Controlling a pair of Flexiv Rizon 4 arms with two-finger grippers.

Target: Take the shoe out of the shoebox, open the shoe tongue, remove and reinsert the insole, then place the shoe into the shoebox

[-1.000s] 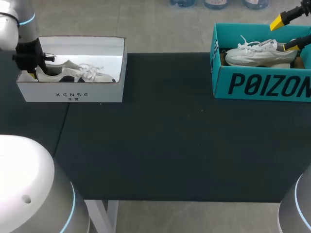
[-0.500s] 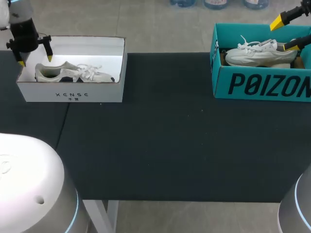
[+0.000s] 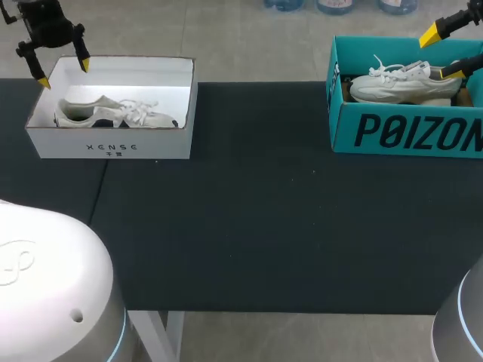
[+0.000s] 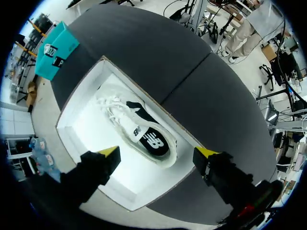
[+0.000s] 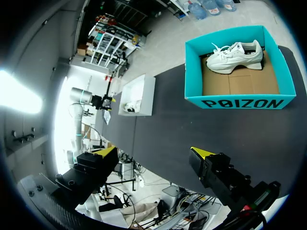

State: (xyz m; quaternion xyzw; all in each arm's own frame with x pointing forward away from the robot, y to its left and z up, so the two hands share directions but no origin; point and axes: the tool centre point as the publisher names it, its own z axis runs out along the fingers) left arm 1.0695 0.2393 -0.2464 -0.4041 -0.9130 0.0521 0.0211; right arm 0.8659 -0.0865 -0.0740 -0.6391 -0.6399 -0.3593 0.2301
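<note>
The left fingers (image 3: 83, 63) gape empty above the shoe (image 3: 113, 115) in the white shoebox (image 3: 113, 147); the right fingers (image 3: 432, 34) likewise over the teal box (image 3: 407, 132).

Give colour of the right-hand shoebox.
Teal shoebox, with black lettering on its front; shows best in the head view.

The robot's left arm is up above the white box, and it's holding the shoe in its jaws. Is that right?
Not quite. The left gripper is above the white box, but its jaws are open and hold nothing. The shoe lies inside the box, below the yellow tips, as the left wrist view shows.
</note>
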